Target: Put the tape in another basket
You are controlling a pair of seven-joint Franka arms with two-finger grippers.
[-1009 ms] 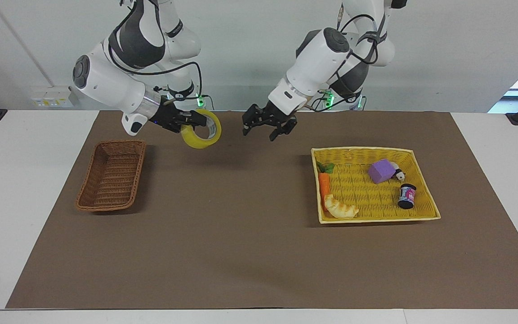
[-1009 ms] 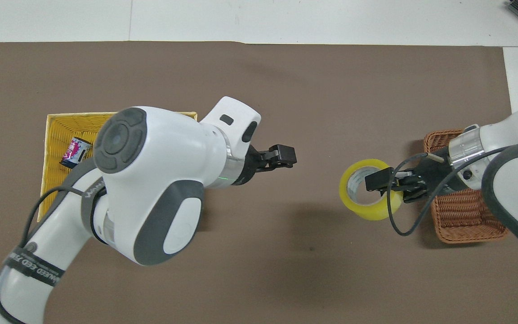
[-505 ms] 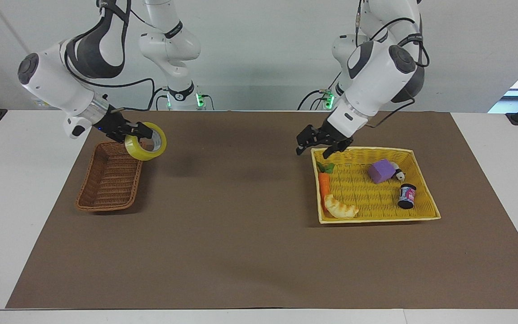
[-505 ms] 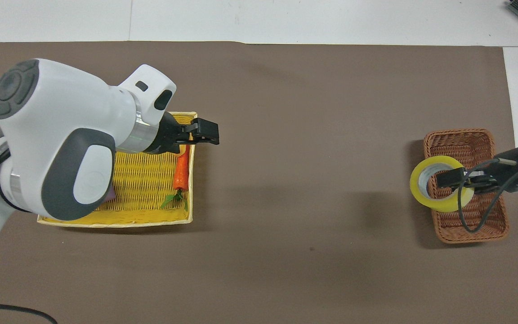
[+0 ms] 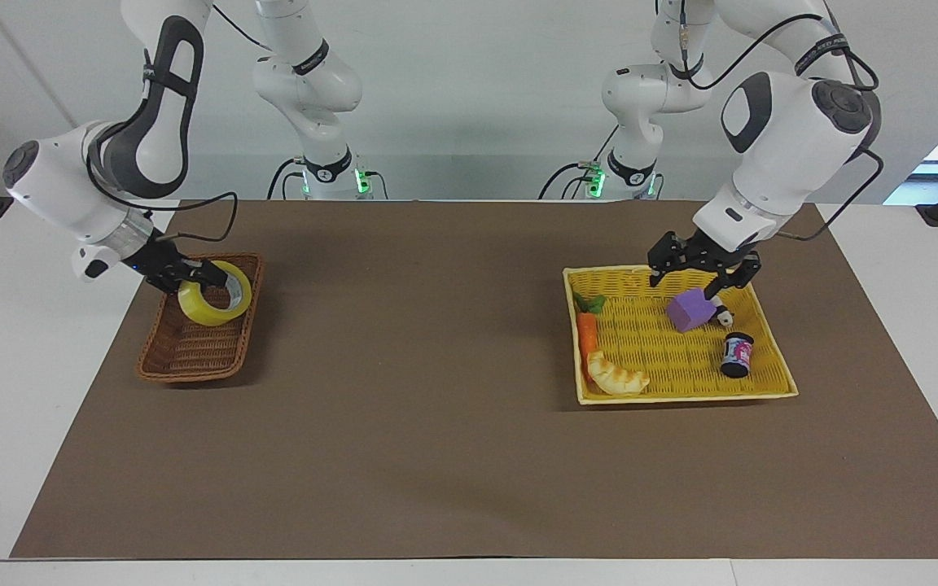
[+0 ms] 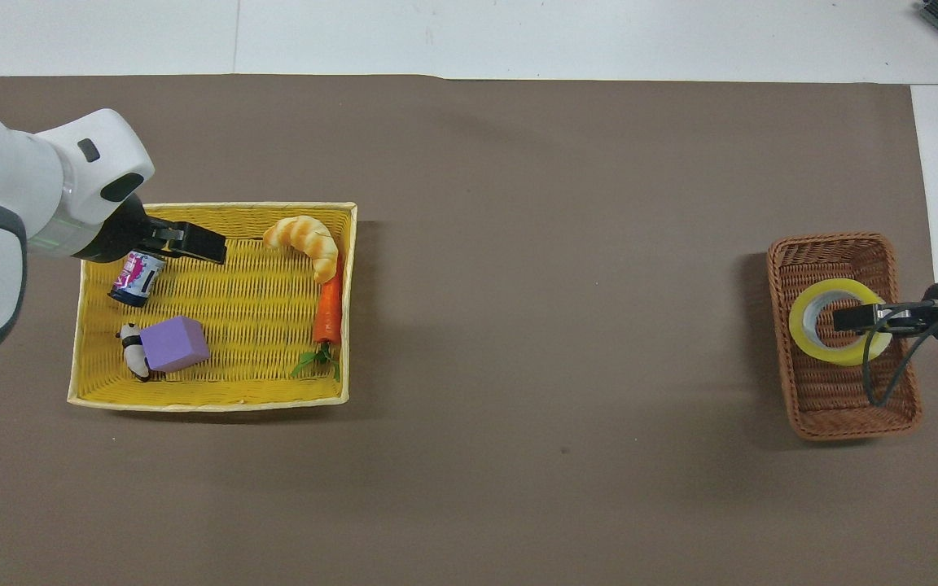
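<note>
The tape (image 5: 199, 312), a yellow roll with a white core, hangs tilted in my right gripper (image 5: 202, 282), which is shut on its rim. It is low over the middle of the dark brown wicker basket (image 5: 190, 375); I cannot tell whether it touches the bottom. In the overhead view the tape (image 6: 799, 327) and right gripper (image 6: 856, 316) lie inside the basket's rim (image 6: 831, 242). My left gripper (image 5: 702, 281) is open and empty over the yellow tray basket (image 5: 681, 396), also seen from overhead (image 6: 192, 242).
The yellow tray basket (image 6: 208, 404), toward the left arm's end of the table, holds a carrot (image 6: 327, 309), a croissant (image 6: 306, 236), a purple block (image 6: 174, 343), a small panda toy (image 6: 132, 358) and a dark jar (image 6: 133, 279). A brown mat (image 5: 404, 407) covers the table.
My right gripper has carried the tape from mid-table to over the brown basket and lowered it. My left gripper has swung away to over the yellow tray basket.
</note>
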